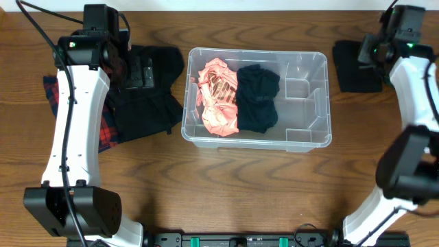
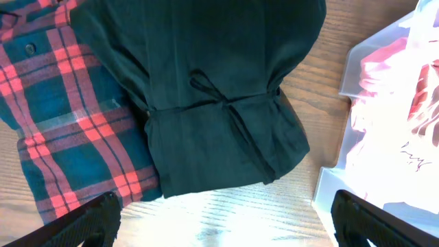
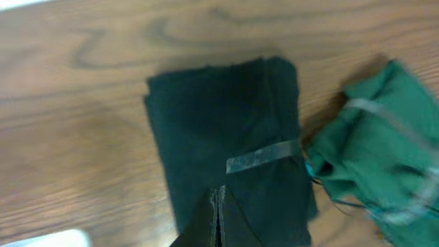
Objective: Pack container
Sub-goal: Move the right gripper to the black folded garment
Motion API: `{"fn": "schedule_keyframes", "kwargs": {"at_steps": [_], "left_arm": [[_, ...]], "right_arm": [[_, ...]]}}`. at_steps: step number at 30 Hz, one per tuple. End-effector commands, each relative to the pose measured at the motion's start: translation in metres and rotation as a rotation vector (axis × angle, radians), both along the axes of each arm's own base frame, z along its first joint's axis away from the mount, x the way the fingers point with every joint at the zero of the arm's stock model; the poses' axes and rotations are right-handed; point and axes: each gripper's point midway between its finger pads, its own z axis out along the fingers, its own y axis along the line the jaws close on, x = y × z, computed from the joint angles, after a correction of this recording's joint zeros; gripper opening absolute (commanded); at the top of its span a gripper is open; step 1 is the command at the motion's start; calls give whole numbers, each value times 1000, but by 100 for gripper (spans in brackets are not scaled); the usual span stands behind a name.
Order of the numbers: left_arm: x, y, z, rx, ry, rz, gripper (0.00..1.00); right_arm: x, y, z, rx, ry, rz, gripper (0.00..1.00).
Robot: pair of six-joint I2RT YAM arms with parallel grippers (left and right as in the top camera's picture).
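The clear container stands mid-table, holding a pink garment and a black one. Its white corner and the pink garment show in the left wrist view. My left gripper hangs open over a black garment that lies on a red plaid shirt; nothing is between its fingers. At the far right, my right gripper is shut, its tips above a folded black cloth.
A crumpled green garment lies right beside the folded black cloth. The right third of the container, with its moulded ribs, holds nothing. Bare wood table runs along the front.
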Motion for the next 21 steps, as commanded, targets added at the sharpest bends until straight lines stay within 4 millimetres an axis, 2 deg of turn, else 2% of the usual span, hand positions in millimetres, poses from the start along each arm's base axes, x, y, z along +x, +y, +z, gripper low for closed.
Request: {"fn": "schedule_keyframes", "kwargs": {"at_steps": [1,4,7,11,14,16,19,21], "left_arm": [[3,3,5,7,-12,15,98],[3,2,5,7,-12,15,98],[3,3,5,7,-12,14,98],[3,3,5,7,-12,15,98],[3,3,5,7,-12,15,98],[3,3,5,7,-12,15,98],[3,2,5,7,-12,14,98],[3,3,5,7,-12,15,98]], "right_arm": [[4,-5,-42,-1,66,37,1],[1,-7,-83,17,138,34,4],[-11,-4,-119,40,231,34,4],[-36,2,-148,73,360,35,1],[-57,9,-153,113,446,16,1],[-69,21,-152,172,487,27,1],[-79,35,-147,245,518,45,1],[-80,37,-143,263,519,18,1]]}}
